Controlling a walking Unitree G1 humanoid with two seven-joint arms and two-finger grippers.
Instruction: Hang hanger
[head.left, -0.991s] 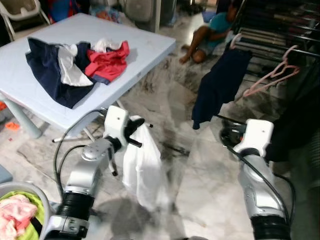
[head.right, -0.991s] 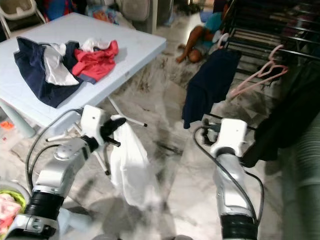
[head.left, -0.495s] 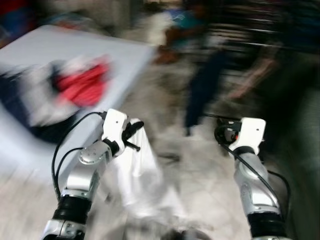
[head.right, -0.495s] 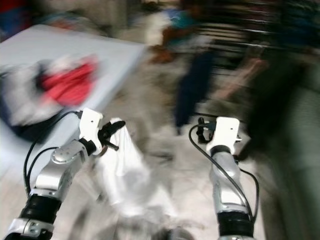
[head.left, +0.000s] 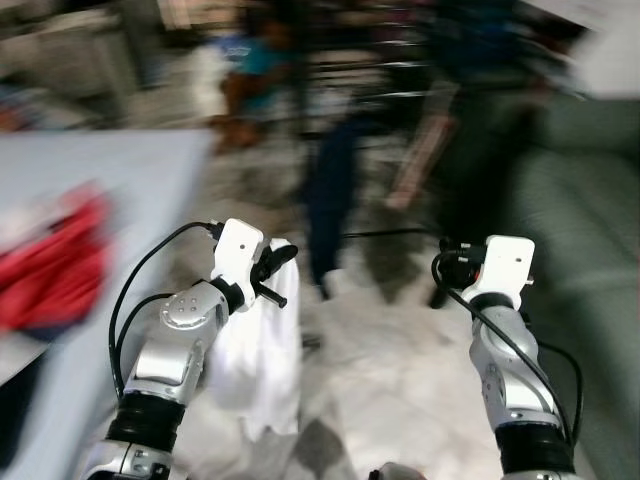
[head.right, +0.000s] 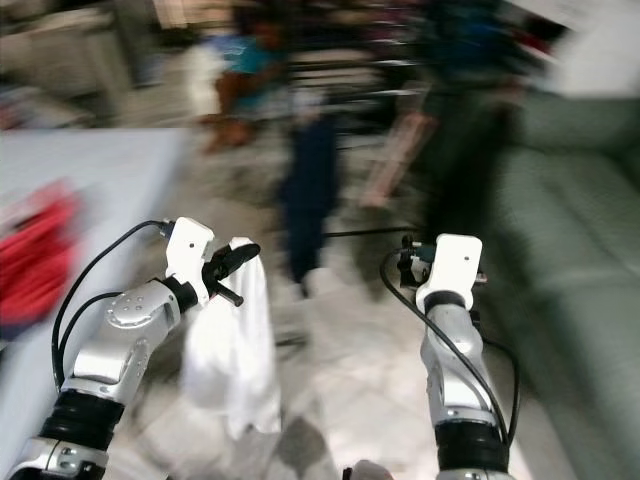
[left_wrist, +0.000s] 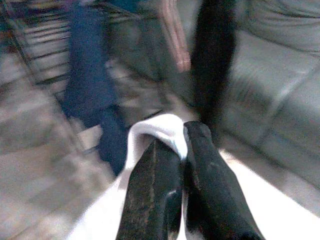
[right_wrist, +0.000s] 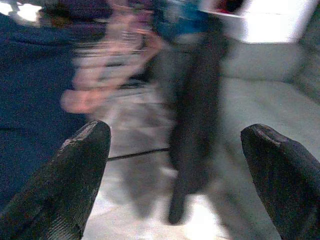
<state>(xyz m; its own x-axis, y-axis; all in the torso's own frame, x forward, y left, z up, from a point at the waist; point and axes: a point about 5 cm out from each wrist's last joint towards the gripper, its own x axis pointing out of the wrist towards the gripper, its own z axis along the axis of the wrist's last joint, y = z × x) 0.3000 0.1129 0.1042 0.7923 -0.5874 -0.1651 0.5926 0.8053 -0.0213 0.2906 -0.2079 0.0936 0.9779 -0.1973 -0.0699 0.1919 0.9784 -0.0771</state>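
While the head views were smeared with motion blur, the left gripper (head.left: 278, 272) was pinched tight on the top fold of a white garment (head.left: 255, 365), which hung limp below it above the marbled floor (head.left: 400, 370). In the left wrist view the two black fingers (left_wrist: 155, 195) met around that white fold, with no gap between them. Whether a hanger sat inside the cloth could not be told. The right gripper (right_wrist: 175, 160) was raised at about the same height, spread wide and carrying nothing.

Ahead stood a dark drying rack (head.left: 380, 70) with a navy garment (head.left: 328, 195) and a black one (head.left: 470, 160) hanging from it, and something pink (head.left: 420, 150) between them that looked like a bare hanger, though too blurred to be sure. A grey sofa (head.left: 580, 200) lay to the right, and a pale table (head.left: 90, 200) with a red cloth (head.left: 45, 265) on it to the left. A person (head.left: 250, 85) sat on the floor beyond.

The main risk seemed to be the pinch itself: only a small fold was held, so a swing or a snag on the hanging clothes could pull it free. The trailing hem might also catch the rack's lower bars. With the view this blurred, lining up on a rail would be unreliable until the body steadied, and the seated person was close enough to the rack to need watching.
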